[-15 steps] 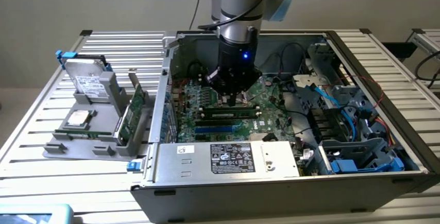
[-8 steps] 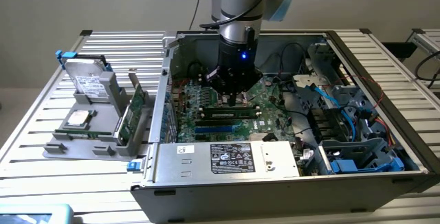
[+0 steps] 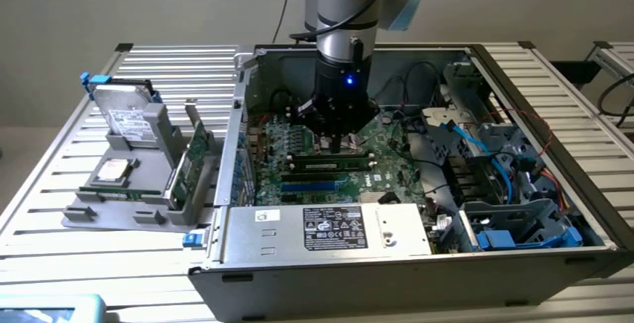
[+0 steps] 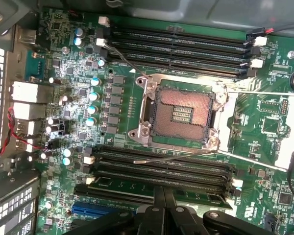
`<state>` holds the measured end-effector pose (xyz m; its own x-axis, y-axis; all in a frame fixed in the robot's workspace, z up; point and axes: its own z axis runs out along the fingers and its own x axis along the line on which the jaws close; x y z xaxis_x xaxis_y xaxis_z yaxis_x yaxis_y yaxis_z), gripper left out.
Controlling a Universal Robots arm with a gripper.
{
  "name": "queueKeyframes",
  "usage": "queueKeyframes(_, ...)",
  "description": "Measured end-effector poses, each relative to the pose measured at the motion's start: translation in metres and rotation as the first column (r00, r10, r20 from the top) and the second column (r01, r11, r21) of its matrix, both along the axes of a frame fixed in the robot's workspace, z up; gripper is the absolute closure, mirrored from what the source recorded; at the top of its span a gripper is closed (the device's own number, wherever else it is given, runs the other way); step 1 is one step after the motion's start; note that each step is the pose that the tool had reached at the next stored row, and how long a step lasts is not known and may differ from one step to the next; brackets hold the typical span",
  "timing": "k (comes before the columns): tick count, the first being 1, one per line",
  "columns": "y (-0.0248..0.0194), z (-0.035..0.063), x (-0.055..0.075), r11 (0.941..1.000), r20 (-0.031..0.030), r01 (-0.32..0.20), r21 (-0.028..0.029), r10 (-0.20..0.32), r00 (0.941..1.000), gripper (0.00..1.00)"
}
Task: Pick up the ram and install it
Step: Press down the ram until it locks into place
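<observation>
The ram (image 4: 137, 187), a narrow green stick with dark chips, sits in the black motherboard slot nearest the blue slot (image 4: 95, 209). In the exterior view the ram (image 3: 332, 165) lies inside the open computer case, just below my gripper (image 3: 335, 145). In the wrist view my gripper (image 4: 164, 208) stands directly over the stick's middle. Its two dark fingers are pressed together, and their tips meet the stick's top edge. The seam between the fingers runs across the stick, so they do not clamp its faces.
The bare CPU socket (image 4: 181, 115) lies in the middle of the motherboard, with several empty black slots (image 4: 176, 49) beyond it. Blue and black cables (image 3: 465, 141) fill the case's side at the exterior view's right. A grey holder (image 3: 129, 197) outside the case carries a hard drive (image 3: 124, 111) and a green expansion card (image 3: 188, 163).
</observation>
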<state>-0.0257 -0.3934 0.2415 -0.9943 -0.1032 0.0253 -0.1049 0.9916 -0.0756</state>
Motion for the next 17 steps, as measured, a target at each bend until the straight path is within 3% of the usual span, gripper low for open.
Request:
queueKeyframes(6,0.0000,0.0000,0.0000,0.9986,0.0154,0.047,-0.0240,-0.046,0.9988,0.89)
queueKeyframes(10,0.0000,0.0000,0.0001,0.9965,0.0221,0.073,-0.0401,-0.073,0.9971,0.89)
queueKeyframes(17,0.0000,0.0000,0.0000,0.9964,0.0222,0.074,-0.0412,-0.073,0.9971,0.89)
